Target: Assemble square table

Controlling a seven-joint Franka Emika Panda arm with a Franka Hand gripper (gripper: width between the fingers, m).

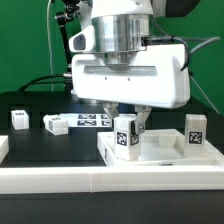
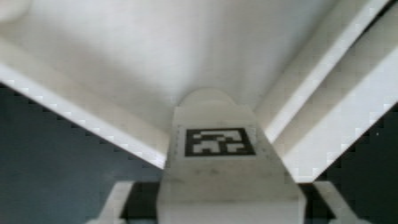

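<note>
One small white tagged block leg (image 1: pixel 125 138) pinched upright in my gripper (image 1: pixel 128 124), at the large white plastic square slab (image 1: pixel 165 153).

A lab: green backdrop (image 1: pixel 15 45), black table (image 1: pixel 45 147), marker board (image 1: pixel 92 121).

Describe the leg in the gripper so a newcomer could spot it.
Find the big white square tabletop at the front, toward the exterior view's right. At its corner on the exterior view's left, a white tagged leg stands upright between the fingers of the gripper. It alone is gripped; another leg stands at the corner on the exterior view's right, and the other two sit loose.
</note>
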